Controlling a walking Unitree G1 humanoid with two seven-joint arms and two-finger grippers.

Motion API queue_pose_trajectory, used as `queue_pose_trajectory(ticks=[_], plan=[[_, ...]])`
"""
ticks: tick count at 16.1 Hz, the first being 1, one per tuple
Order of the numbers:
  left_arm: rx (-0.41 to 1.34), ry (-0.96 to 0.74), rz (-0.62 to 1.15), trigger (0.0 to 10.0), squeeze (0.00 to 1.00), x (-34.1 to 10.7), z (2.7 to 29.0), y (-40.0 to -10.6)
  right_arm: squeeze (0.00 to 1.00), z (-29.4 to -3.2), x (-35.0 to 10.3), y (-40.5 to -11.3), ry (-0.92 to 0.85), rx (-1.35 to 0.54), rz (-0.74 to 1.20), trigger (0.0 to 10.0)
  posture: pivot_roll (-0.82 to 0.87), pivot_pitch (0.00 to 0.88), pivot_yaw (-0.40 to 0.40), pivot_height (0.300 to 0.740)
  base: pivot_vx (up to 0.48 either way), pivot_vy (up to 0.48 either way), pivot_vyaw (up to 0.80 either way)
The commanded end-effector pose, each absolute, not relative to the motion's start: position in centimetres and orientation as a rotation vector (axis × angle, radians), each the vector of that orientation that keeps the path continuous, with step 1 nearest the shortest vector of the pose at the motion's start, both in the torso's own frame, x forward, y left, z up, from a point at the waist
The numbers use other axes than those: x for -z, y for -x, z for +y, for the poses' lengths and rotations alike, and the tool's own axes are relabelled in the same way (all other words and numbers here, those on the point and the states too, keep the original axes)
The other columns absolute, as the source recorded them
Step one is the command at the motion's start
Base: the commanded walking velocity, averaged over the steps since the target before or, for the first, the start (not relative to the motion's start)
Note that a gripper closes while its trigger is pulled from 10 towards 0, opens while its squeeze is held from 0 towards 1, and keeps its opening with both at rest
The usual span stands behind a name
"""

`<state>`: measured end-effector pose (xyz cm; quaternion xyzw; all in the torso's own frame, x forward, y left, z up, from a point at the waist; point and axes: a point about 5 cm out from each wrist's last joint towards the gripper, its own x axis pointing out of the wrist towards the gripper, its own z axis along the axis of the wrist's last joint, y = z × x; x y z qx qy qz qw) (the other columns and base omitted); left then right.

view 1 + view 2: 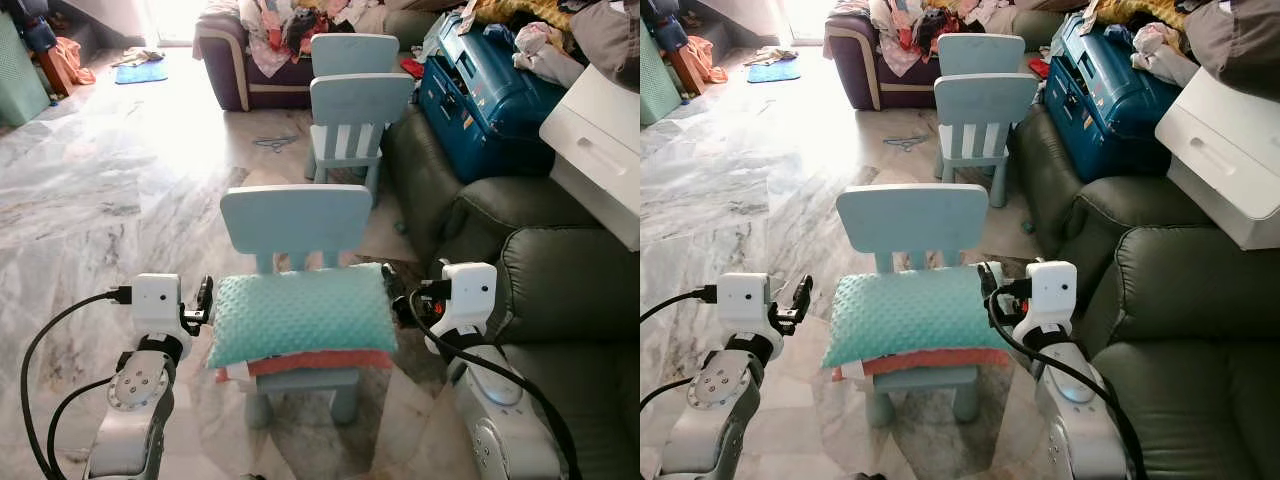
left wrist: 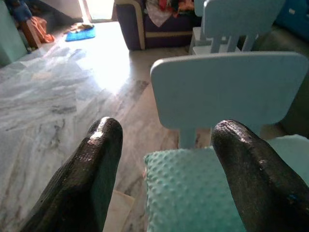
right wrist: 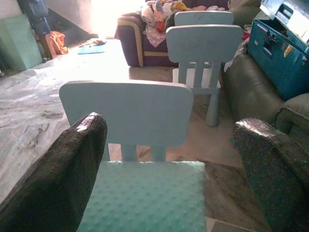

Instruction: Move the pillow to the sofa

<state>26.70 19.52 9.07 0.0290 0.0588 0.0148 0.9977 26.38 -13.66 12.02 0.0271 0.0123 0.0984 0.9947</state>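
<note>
Teal pillow (image 1: 300,318) lying flat on the seat of the small blue chair (image 1: 296,222), on top of a red cushion (image 1: 310,362), with the green sofa (image 1: 565,300) just to the right. Left pincer (image 1: 206,300) at the pillow's left end, fingers (image 2: 91,169) spread wide. Right pincer (image 1: 392,288) at the right end, likewise wide open in its wrist view. Nothing gripped yet. Risks from here: soft fill squashing and slipping out of an uneven squeeze; possibly catching the red cushion too, though its edge is hard to read; lifting into the chair back and tipping the light chair.
</note>
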Motion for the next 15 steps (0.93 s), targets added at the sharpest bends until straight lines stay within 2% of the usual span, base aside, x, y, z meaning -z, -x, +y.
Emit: queue_pose_trajectory(ticks=[1,15], plan=[[-0.009,-0.055,0.114,10.0,0.00,-9.12,19.01,-26.82,0.00,-13.72,-11.86,-26.31,-0.061,-0.197,0.031,10.0,-0.08,0.061,-0.018,0.740,0.000,0.000,0.00],[0.000,-0.052,0.120,10.0,0.00,-9.06,18.74,-26.83,0.00,-13.73,-11.93,-26.27,-0.066,-0.197,0.028,10.0,-0.08,0.068,-0.020,0.740,0.000,0.000,0.00]])
